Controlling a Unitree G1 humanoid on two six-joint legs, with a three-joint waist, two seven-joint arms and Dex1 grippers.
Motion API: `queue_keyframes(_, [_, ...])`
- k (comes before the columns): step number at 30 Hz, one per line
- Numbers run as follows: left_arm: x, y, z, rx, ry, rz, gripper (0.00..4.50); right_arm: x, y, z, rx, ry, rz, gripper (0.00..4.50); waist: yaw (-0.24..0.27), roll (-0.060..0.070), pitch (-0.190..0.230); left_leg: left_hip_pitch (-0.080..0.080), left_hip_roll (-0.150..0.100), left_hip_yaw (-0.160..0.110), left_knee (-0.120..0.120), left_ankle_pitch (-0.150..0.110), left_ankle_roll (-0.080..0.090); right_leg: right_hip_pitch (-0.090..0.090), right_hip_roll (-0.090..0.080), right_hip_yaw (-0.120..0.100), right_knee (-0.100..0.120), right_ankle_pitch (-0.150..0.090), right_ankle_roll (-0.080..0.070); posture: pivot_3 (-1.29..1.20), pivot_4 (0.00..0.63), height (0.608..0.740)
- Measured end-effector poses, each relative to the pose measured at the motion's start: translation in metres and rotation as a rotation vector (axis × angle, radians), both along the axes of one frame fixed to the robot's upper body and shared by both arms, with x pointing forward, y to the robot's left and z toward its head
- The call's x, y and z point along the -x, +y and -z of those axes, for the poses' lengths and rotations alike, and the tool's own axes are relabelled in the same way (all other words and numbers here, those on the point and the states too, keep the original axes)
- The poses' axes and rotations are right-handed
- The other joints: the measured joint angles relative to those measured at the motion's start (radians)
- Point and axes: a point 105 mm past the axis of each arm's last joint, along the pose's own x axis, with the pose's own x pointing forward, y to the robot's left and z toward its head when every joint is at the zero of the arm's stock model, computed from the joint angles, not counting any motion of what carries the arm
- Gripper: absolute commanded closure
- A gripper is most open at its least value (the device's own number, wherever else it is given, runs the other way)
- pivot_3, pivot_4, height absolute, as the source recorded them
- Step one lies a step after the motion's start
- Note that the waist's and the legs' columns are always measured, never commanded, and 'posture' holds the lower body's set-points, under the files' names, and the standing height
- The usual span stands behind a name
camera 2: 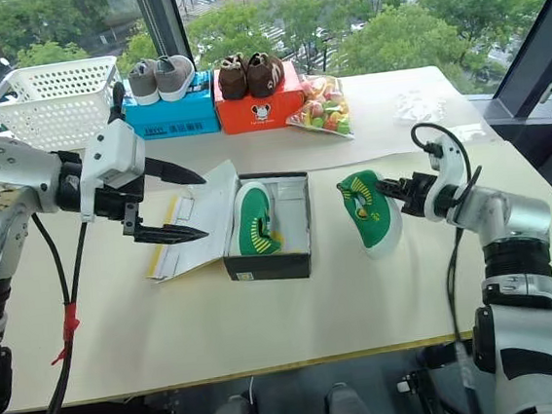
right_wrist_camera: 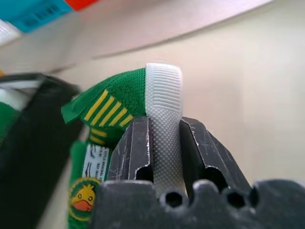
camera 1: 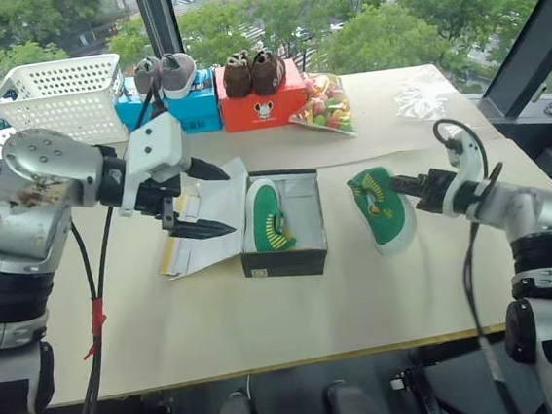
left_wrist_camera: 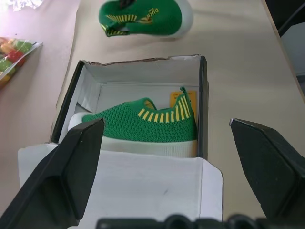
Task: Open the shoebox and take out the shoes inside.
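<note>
Shoebox (camera 1: pixel 281 228) lies open near the middle of the tabletop (camera 1: pixel 267 315), its lid flap (camera 1: pixel 209 218) folded out flat toward the robot's left, and one green shoe (camera 1: pixel 265 218) rests on its side inside it. In the head views, the left gripper (camera 1: pixel 197 200) hovers over that flap with its fingers wide apart and empty. To the robot's right of the shoebox, the right gripper (camera 1: pixel 413 189) holds the other green shoe (camera 1: pixel 382 207) in the air, tilted, sole outward. Beyond the shoebox stand a blue box (camera 1: pixel 174 109) and an orange-red box (camera 1: pixel 264 102). The left wrist view looks down between the parted fingers (left_wrist_camera: pixel 76 162) into the shoebox at the shoe lying there. The right wrist view shows the fingers (right_wrist_camera: pixel 136 152) clamped on the held shoe's white sole, just beside the shoebox's black wall.
</note>
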Motion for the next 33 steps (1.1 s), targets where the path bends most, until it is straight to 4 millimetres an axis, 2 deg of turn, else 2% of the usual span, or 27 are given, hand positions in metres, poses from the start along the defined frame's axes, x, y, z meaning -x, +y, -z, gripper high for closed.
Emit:
queue_keyframes(2, [0.000,0.001,0.000,0.000,0.005,0.000,0.00,0.002,-0.021,0.010,0.064,0.010,0.057,4.01,0.010,0.000,0.000,0.000,0.000,0.000,0.000,0.000,0.000,0.000,0.000,0.000,0.000,0.000,0.000,0.00,0.150,0.740])
queue_keyframes(4, [0.000,0.001,0.001,-0.001,0.008,0.001,0.00,0.006,-0.049,0.009,0.172,-0.012,0.123,3.06,0.020,0.000,0.000,0.000,-0.001,0.000,0.001,0.000,0.000,0.001,-0.001,0.000,-0.001,0.000,0.001,0.00,0.150,0.740])
queue_keyframes(6, [0.000,0.001,0.001,-0.002,0.009,0.001,0.00,0.010,-0.066,0.006,0.235,-0.017,0.165,2.56,0.026,0.000,0.000,0.000,-0.001,0.000,0.002,0.000,0.000,0.002,-0.001,0.000,-0.001,0.000,0.002,0.00,0.150,0.740])
queue_keyframes(7, [0.000,0.002,0.001,-0.004,0.010,0.001,0.00,0.014,-0.083,0.001,0.288,-0.024,0.210,2.24,0.027,0.000,0.000,0.000,-0.001,0.001,0.002,0.000,0.000,0.002,-0.001,0.001,-0.001,0.001,0.002,0.00,0.150,0.740])
queue_keyframes(9, [0.001,0.003,0.000,-0.007,0.010,-0.002,0.00,0.019,-0.099,-0.009,0.347,-0.044,0.251,1.62,0.023,0.000,0.000,0.000,-0.001,0.002,0.002,0.000,0.000,0.001,-0.001,0.002,-0.001,0.001,0.002,0.00,0.150,0.740])
queue_keyframes(13, [0.000,0.004,0.000,-0.013,0.009,-0.006,0.00,0.011,-0.102,-0.042,0.466,-0.145,0.259,0.14,-0.007,0.000,0.000,0.004,-0.001,0.005,0.000,0.000,0.000,0.002,0.000,0.007,-0.001,0.001,0.002,0.00,0.150,0.740])
queue_keyframes(16, [0.000,0.005,0.001,-0.018,0.007,-0.010,0.00,0.003,-0.096,-0.057,0.530,-0.186,0.255,0.02,-0.021,0.000,0.000,0.007,-0.001,0.007,-0.001,0.000,0.000,0.001,0.000,0.010,0.000,0.001,0.002,0.00,0.150,0.740])
queue_keyframes(17, [0.000,0.005,0.000,-0.020,0.006,-0.012,0.00,-0.001,-0.088,-0.063,0.523,-0.208,0.240,0.02,-0.025,0.000,0.000,0.007,-0.001,0.007,-0.002,0.000,0.000,0.002,0.001,0.011,0.001,0.001,0.002,0.00,0.150,0.740])
queue_keyframes(18, [0.000,0.007,0.000,-0.025,0.004,-0.019,0.00,-0.008,-0.068,-0.071,0.478,-0.231,0.191,0.02,-0.034,0.000,0.000,0.008,-0.001,0.007,-0.002,0.000,0.000,0.001,0.001,0.012,0.001,0.001,0.002,0.00,0.150,0.740])
queue_keyframes(20, [0.000,0.008,0.000,-0.031,0.000,-0.027,0.00,-0.017,-0.015,-0.085,0.378,-0.282,0.030,0.02,-0.048,0.000,0.000,0.009,0.001,0.008,-0.001,0.000,0.000,0.001,0.003,0.015,0.004,0.001,0.002,0.00,0.150,0.740])
queue_keyframes(21, [0.000,0.009,0.000,-0.038,-0.004,-0.032,0.00,-0.017,0.027,-0.094,0.344,-0.316,-0.107,0.02,-0.052,0.001,0.000,0.009,0.001,0.008,-0.001,0.000,0.000,-0.001,0.004,0.016,0.007,0.001,0.002,0.00,0.150,0.740])
queue_keyframes(24, [-0.002,0.017,0.001,-0.068,-0.019,-0.069,0.00,0.002,0.118,-0.106,0.324,-0.378,-0.385,0.02,-0.041,0.001,0.001,0.008,0.001,0.006,-0.001,0.000,0.001,-0.002,0.006,0.016,0.012,-0.001,0.002,0.00,0.150,0.740])
queue_keyframes(25, [-0.003,0.021,0.001,-0.079,-0.022,-0.087,0.00,0.010,0.142,-0.105,0.282,-0.361,-0.457,0.02,-0.037,0.001,0.001,0.008,0.001,0.006,-0.001,0.000,0.000,-0.001,0.006,0.016,0.012,-0.001,0.002,0.00,0.150,0.740])
queue_keyframes(29, [-0.004,0.032,0.011,-0.107,-0.006,-0.128,0.00,0.036,0.202,-0.090,0.097,-0.210,-0.640,0.02,0.000,0.001,0.001,0.005,0.001,0.006,0.002,0.000,0.000,-0.001,0.005,0.016,0.010,-0.001,0.002,0.00,0.150,0.740])
queue_keyframes(31, [-0.004,0.032,0.013,-0.110,-0.004,-0.133,0.00,0.047,0.220,-0.079,0.070,-0.141,-0.702,0.02,0.016,0.001,0.001,0.005,0.001,0.006,0.003,0.000,0.000,-0.001,0.006,0.016,0.010,-0.001,0.002,0.00,0.150,0.740])
queue_keyframes(33, [-0.004,0.033,0.013,-0.115,-0.010,-0.140,0.00,0.053,0.224,-0.071,0.069,-0.106,-0.733,0.02,0.029,0.001,0.001,0.004,0.001,0.005,0.003,0.000,0.000,0.000,0.006,0.016,0.010,-0.001,0.002,0.00,0.150,0.740])
